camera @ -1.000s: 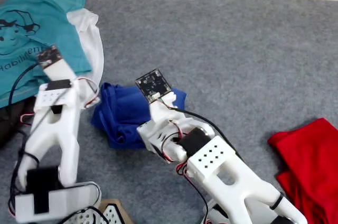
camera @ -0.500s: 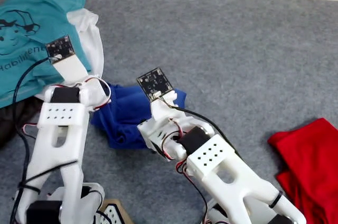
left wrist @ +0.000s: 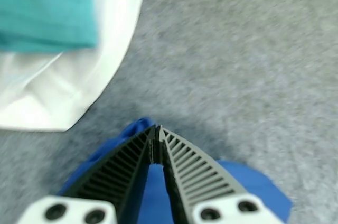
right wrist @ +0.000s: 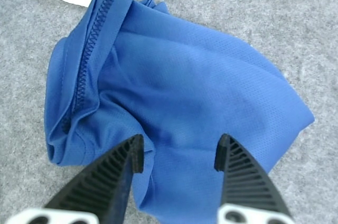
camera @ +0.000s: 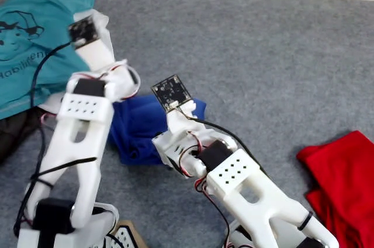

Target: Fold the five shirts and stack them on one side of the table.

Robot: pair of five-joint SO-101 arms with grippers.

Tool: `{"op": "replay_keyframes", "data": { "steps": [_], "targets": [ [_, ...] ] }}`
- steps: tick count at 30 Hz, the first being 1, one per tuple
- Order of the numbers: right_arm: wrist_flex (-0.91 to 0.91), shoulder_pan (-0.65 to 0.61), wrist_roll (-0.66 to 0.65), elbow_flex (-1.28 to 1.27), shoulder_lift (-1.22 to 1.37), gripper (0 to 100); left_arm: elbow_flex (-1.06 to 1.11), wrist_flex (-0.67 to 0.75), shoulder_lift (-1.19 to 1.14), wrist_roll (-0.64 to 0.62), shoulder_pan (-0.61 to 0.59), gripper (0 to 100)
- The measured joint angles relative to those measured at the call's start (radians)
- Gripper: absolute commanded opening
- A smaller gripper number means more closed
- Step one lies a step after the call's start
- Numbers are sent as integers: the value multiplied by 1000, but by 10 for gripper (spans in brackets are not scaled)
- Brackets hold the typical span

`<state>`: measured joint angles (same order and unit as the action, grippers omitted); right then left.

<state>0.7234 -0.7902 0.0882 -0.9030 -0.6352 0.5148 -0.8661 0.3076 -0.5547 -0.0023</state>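
Note:
A crumpled blue shirt [camera: 137, 128] lies on the grey carpet between the two arms. My right gripper [right wrist: 179, 152] hangs open just above it, and blue cloth [right wrist: 179, 86] spans the space under both fingers. My left gripper [left wrist: 156, 134] is shut, with nothing visible between its fingers, over the blue shirt's edge [left wrist: 248, 182] near the white shirt [left wrist: 68, 92]. A teal printed shirt [camera: 35, 31] lies spread at the far left on top of the white shirt [camera: 105, 43]. A red shirt [camera: 345, 172] lies bunched at the right edge.
A dark cloth [camera: 14, 134] shows at the left edge below the teal shirt. Grey carpet [camera: 263, 55] stretches across the far middle and right. A pale wall runs along the far edge.
The left arm has swung away from the near edge and to the right, its camera board now over the white shirt beside the blue one. The right arm and the shirts have stayed put.

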Motion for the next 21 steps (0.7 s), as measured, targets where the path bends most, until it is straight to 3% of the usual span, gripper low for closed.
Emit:
{"op": "replay_keyframes", "data": {
  "steps": [5,9,12,21],
  "targets": [
    [0,0,0,0,0,214,-46,-20,-40,3,104,7],
    [0,0,0,0,0,94,-44,-109,-43,3,166,7],
    [-8,0,0,0,0,2,-14,-137,-48,3,146,7],
    [-31,21,0,0,0,19,115,-127,-49,3,94,7]
  ]
}}
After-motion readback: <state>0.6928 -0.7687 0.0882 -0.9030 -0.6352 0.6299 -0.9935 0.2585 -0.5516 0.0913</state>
